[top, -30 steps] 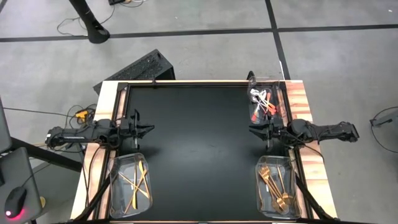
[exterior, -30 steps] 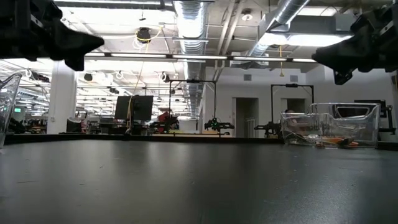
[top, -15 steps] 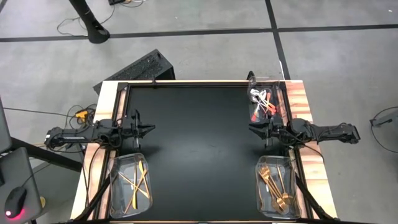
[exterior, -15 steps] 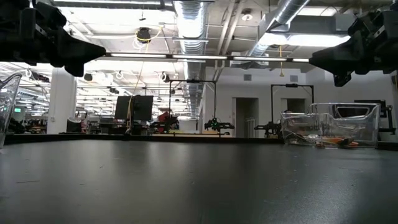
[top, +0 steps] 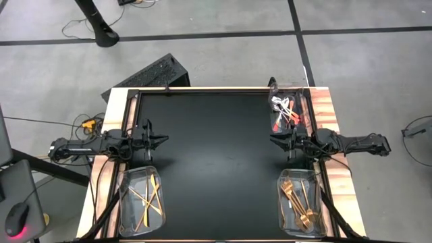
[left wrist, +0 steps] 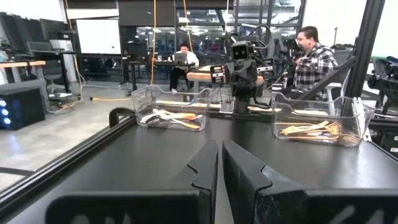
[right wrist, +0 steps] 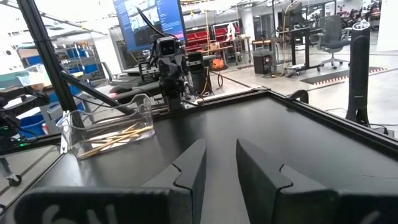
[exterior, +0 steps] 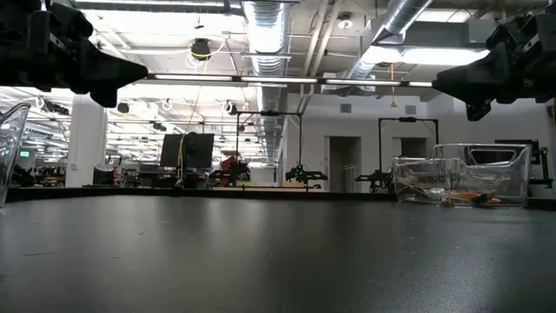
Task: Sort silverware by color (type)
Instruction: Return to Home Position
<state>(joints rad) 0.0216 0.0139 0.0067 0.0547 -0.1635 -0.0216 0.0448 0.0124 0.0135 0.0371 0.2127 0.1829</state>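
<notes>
The silverware lies in three clear bins. Copper-gold stick-like pieces fill the near-left bin (top: 142, 202) (right wrist: 109, 134). Gold forks fill the near-right bin (top: 302, 202) (left wrist: 317, 121). Silver pieces with red-orange handles lie in the far-right bin (top: 287, 111) (left wrist: 171, 115). My left gripper (top: 164, 140) (left wrist: 219, 146) is shut and empty. It points level from the table's left edge toward the middle. My right gripper (top: 272, 140) (right wrist: 221, 146) is open and empty. It points level from the right edge, between the two right bins.
The black tabletop (top: 216, 155) lies between the two arms, inside a wooden frame (top: 327, 101). Both grippers hang above it in the low view, the left one (exterior: 130, 69) and the right one (exterior: 447, 83). People sit at desks in the room beyond (left wrist: 311, 53).
</notes>
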